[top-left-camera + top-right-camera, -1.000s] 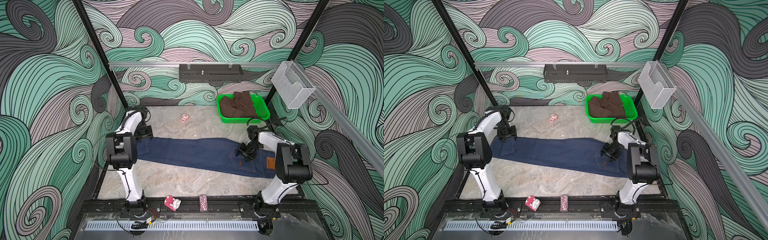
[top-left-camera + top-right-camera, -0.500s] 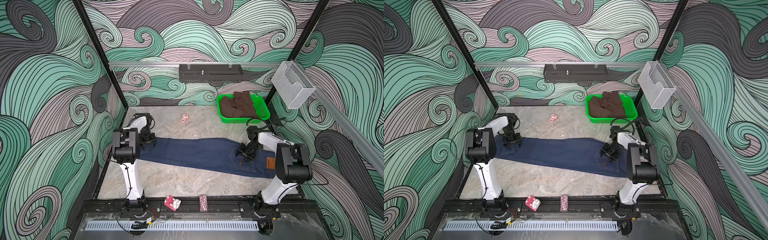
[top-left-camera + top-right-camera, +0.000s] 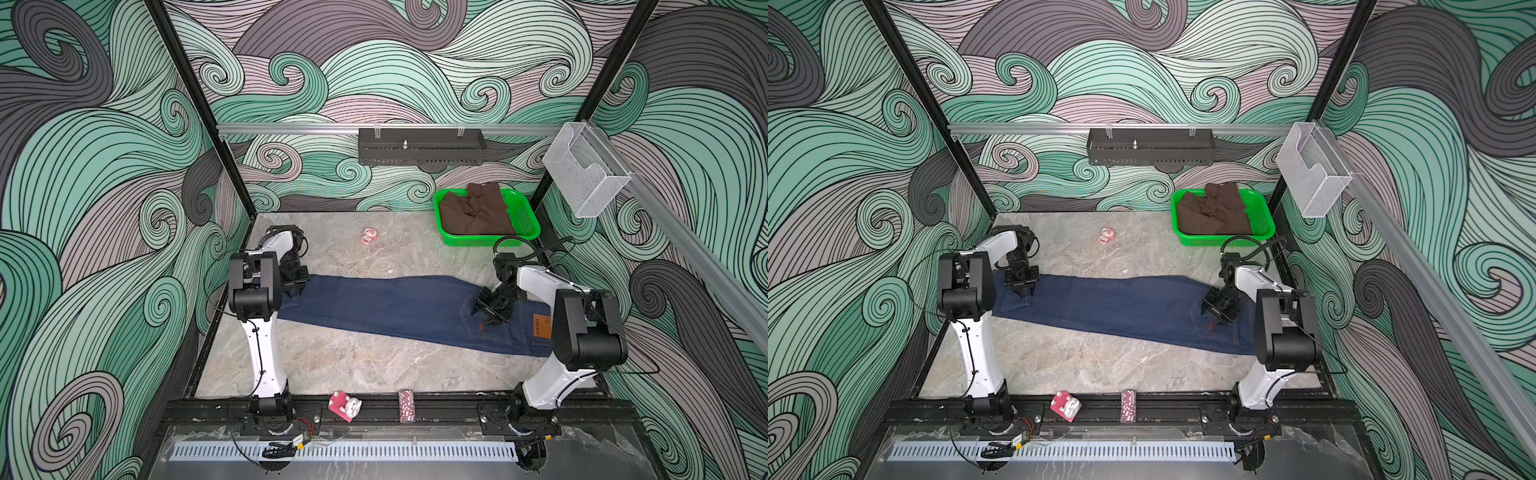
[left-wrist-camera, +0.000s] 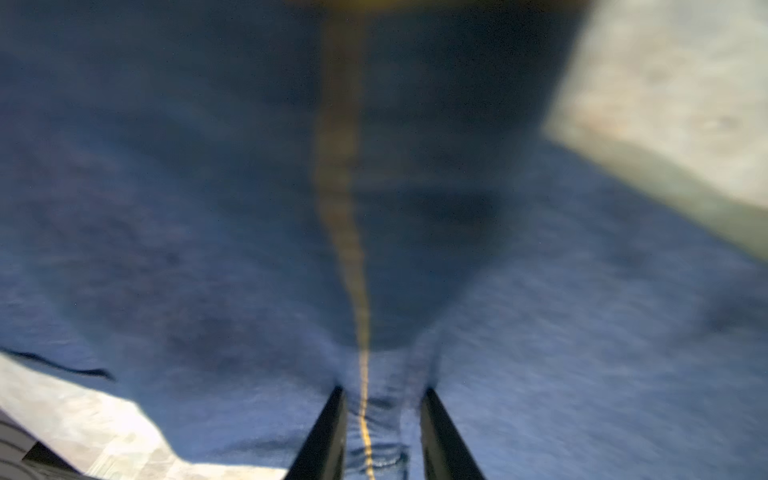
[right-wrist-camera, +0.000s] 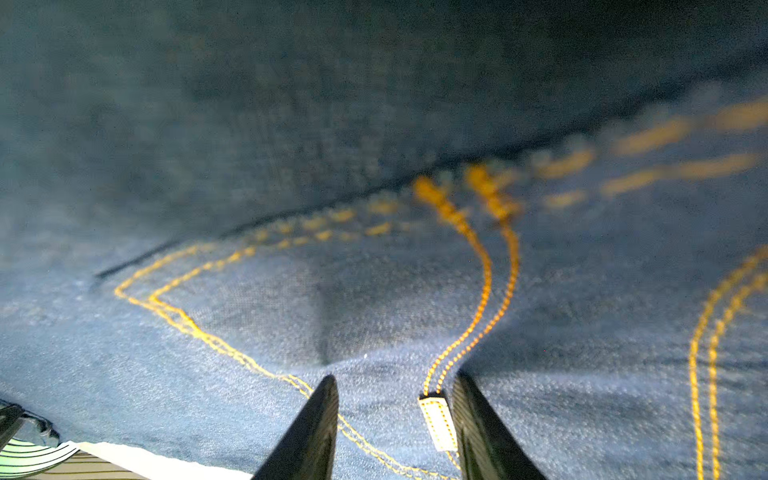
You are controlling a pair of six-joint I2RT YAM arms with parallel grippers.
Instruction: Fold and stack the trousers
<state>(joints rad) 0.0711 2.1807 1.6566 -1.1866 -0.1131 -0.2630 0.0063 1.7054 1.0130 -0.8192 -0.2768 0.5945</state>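
The trousers (image 3: 395,303) (image 3: 1121,307) are long dark blue jeans with orange stitching, lying flat across the table, hem to the left and waistband with a tan patch (image 3: 541,325) to the right. My left gripper (image 3: 296,291) (image 3: 1022,291) stands on the hem end. In the left wrist view it (image 4: 382,390) pinches a wrinkled ridge of denim (image 4: 249,249) along a yellow seam. My right gripper (image 3: 484,316) (image 3: 1210,318) presses on the back pocket. In the right wrist view it (image 5: 392,380) holds gathered denim (image 5: 249,166) and a small pale tab (image 5: 436,424).
A green basket (image 3: 528,224) holding brown clothes (image 3: 473,208) stands at the back right. A small pink-white item (image 3: 368,235) lies at the back of the table. A red-white object (image 3: 345,407) and a chip stack (image 3: 406,411) sit on the front rail.
My left arm has shifted a little to the right at the hem end of the trousers, and its jaws have closed on the cloth. The right arm has stayed still.
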